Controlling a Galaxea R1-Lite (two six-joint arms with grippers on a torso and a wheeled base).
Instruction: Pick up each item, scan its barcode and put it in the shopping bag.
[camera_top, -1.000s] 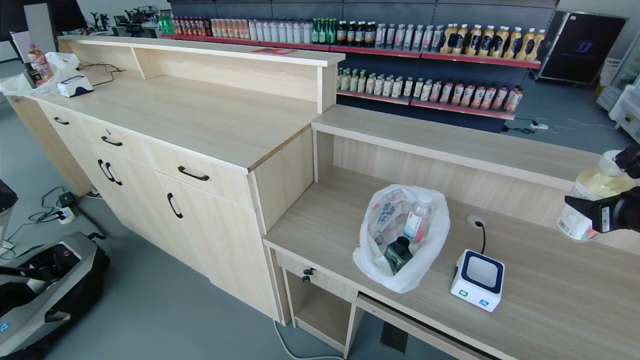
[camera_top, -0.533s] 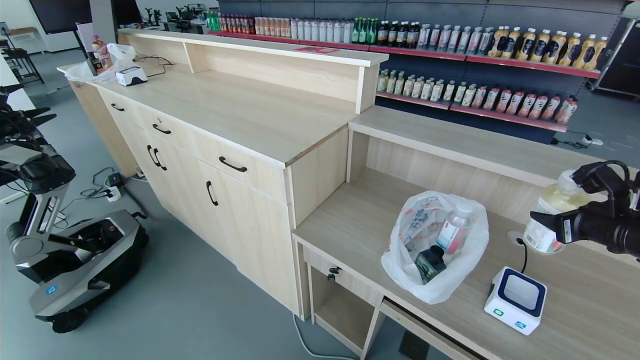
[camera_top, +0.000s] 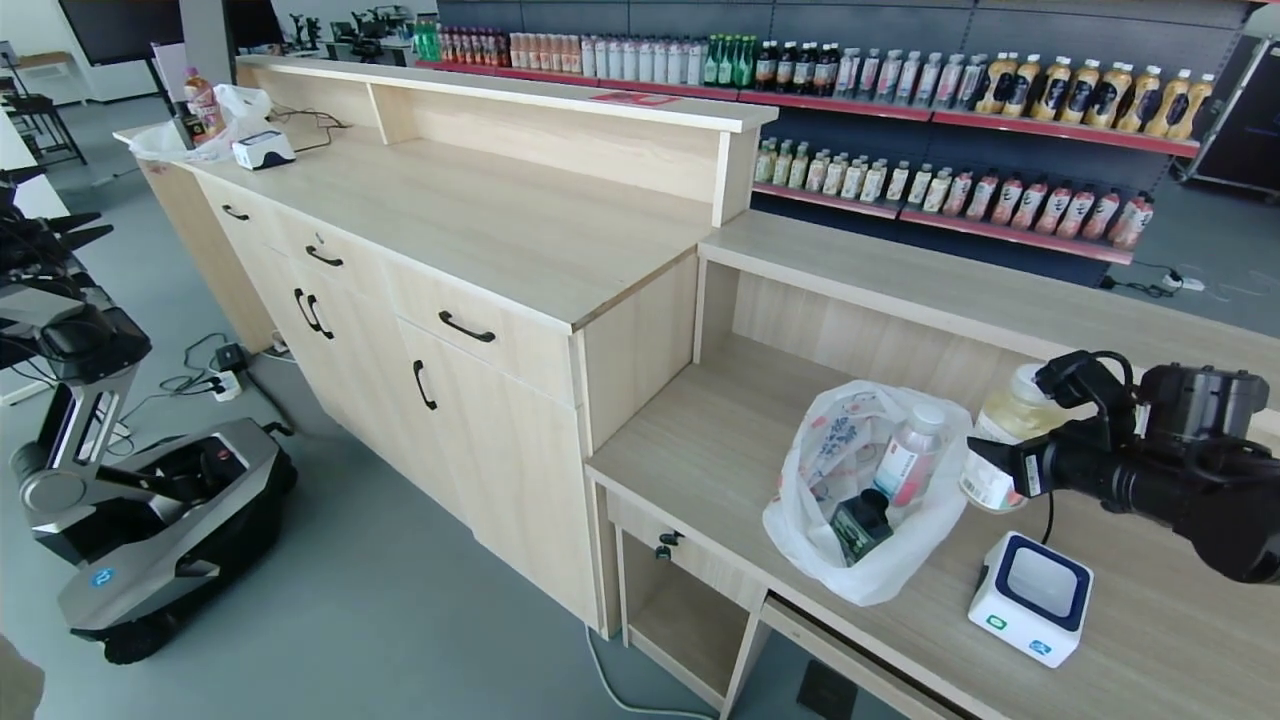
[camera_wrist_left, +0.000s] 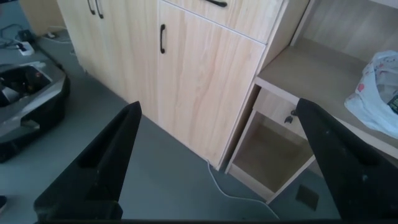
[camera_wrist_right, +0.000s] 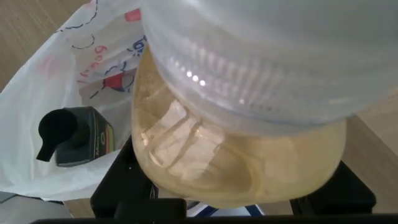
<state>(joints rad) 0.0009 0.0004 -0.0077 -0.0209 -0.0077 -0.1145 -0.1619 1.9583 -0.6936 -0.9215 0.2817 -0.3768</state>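
**Yellow bottle held at the bag's rim**

Head view: my right end effector (camera_top: 1035, 425) is clamped on the bottle of yellowish liquid (camera_top: 1008, 418), one finger low on its label and the other up by the white cap. The bottle is tilted and held above the desk (camera_top: 700, 450), just beside the right-hand rim of the shopping bag (camera_top: 800, 520). The white bag stands open on the desk. Inside it I see a clear bottle with a pink label (camera_top: 905, 458) and a dark bottle (camera_top: 858, 522). The white scanner with a blue rim (camera_top: 1030, 600) sits on the desk near the bag, on the side nearer me from the held bottle.

Left wrist view: my left end effector (camera_wrist_left: 217, 106) hangs with its two dark fingers spread wide and nothing between them. It is over the grey floor (camera_wrist_left: 174, 186) in front of the cabinet doors (camera_wrist_left: 199, 68). An edge of the bag shows on the desk beyond.

Right wrist view: the bottle's ribbed shoulder and yellow contents are very close to the lens, and the dark fingers press against its sides. Past it lies the open bag with the dark bottle inside.
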